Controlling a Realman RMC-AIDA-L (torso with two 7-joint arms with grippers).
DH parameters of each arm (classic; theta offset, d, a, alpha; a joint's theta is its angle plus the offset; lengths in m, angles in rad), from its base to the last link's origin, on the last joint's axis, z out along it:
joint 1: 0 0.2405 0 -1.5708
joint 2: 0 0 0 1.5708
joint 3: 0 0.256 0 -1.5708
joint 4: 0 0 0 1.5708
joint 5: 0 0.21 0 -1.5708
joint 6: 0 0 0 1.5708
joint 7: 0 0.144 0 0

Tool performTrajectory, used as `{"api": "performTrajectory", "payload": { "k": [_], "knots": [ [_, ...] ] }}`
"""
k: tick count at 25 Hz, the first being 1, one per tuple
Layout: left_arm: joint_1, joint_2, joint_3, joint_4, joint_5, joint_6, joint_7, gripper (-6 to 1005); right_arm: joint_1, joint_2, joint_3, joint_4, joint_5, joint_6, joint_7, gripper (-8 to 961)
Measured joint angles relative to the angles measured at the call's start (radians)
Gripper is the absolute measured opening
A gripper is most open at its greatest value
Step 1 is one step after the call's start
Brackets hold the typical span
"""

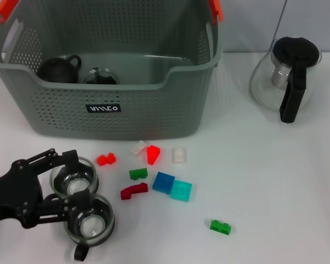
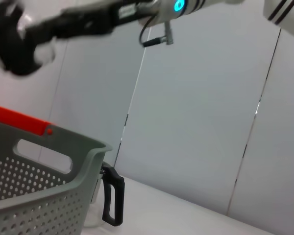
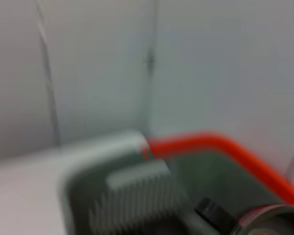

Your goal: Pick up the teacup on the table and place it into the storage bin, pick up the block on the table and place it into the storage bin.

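My left gripper (image 1: 67, 181) is held well above the table's front left, its black fingers (image 1: 59, 158) open in the air above a glass teacup (image 1: 75, 180) that stands on the table. A second glass teacup (image 1: 91, 222) stands just in front of it. Several small blocks lie on the table, among them red (image 1: 153, 154), blue (image 1: 163, 182), cyan (image 1: 181, 191) and green (image 1: 220, 226). The grey storage bin (image 1: 154, 110) stands behind them and holds a dark cup (image 1: 58, 69) and a glass cup (image 1: 102, 77). My right gripper (image 2: 14, 44) shows in the left wrist view, raised high above the bin (image 2: 39, 186).
A glass teapot (image 1: 286, 77) with a black lid and handle stands at the back right; its handle (image 2: 112, 196) shows beside the bin in the left wrist view. The right wrist view looks down on the bin's rim (image 3: 132, 147) and orange handle clip (image 3: 220, 147).
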Motion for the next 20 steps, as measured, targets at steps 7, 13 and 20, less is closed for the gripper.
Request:
{"api": "performTrajectory", "payload": {
  "k": [7,13,20],
  "knots": [
    [0.007,-0.008,0.0,-0.002,0.0,0.002,0.0,909,0.146,0.015,-0.113,0.331,-0.24,0.215,0.061,57],
    [0.01,-0.01,0.0,-0.007,0.0,0.004,0.0,908,0.176,0.02,-0.186,0.493,-0.243,0.351,0.076,57],
    [0.007,-0.011,-0.001,-0.023,0.0,0.002,0.004,906,0.166,0.021,-0.195,0.543,-0.225,0.413,0.077,56]
  ]
}}
